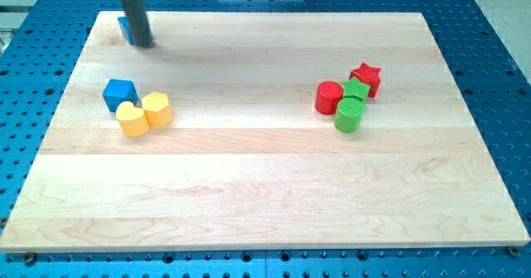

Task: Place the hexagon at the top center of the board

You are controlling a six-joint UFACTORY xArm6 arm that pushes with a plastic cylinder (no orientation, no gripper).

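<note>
The pale wooden board (265,195) carries a blue cube (119,92), yellow heart (132,118) and yellow hexagon (156,109) clustered at the view's left, a partly hidden blue block (124,29) at top left, and a red cylinder (328,97), red star (365,79), green star (357,90) and green cylinder (349,115) clustered at right.

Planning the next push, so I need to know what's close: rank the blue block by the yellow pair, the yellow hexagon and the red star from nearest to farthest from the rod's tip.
From my tip, at the view's top left:
1. Blue block, below the tip on the left.
2. Yellow hexagon, lower and slightly right of it.
3. Red star, far across on the view's right.
</note>
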